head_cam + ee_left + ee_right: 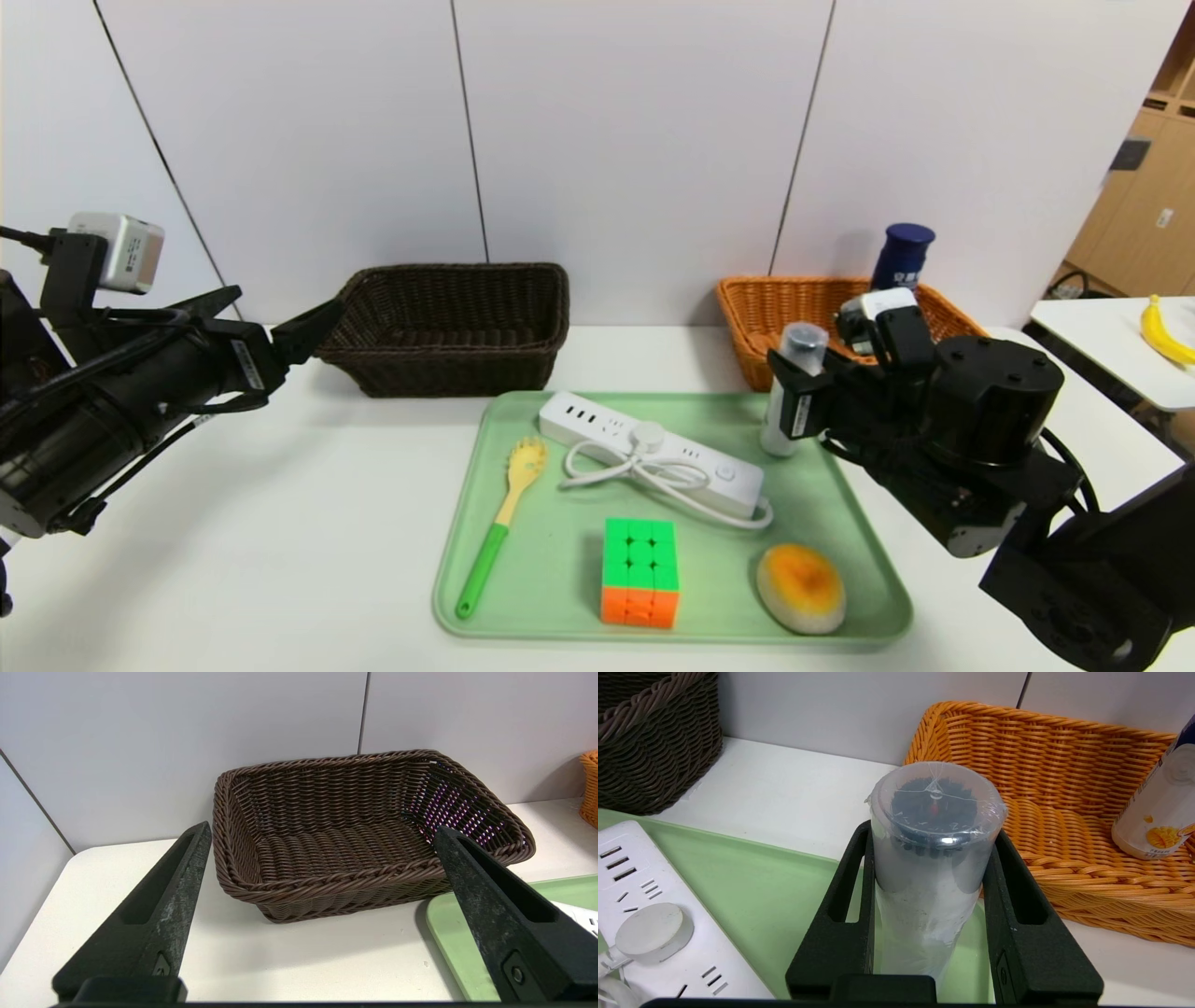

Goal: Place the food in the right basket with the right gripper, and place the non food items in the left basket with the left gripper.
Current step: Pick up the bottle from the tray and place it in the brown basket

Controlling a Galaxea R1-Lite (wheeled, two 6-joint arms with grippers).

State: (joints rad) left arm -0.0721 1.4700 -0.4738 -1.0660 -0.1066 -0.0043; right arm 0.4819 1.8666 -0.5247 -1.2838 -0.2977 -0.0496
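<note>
My right gripper is shut on a white bottle with a clear cap, which stands upright at the far right corner of the green tray, just before the orange basket. On the tray lie a white power strip, a yellow-green pasta spoon, a colour cube and an orange-topped bun. My left gripper is open and empty, held above the table just left of the brown basket.
A blue-capped drink bottle stands in the orange basket. The brown basket holds nothing. A banana lies on a separate table at the far right. A white wall runs close behind both baskets.
</note>
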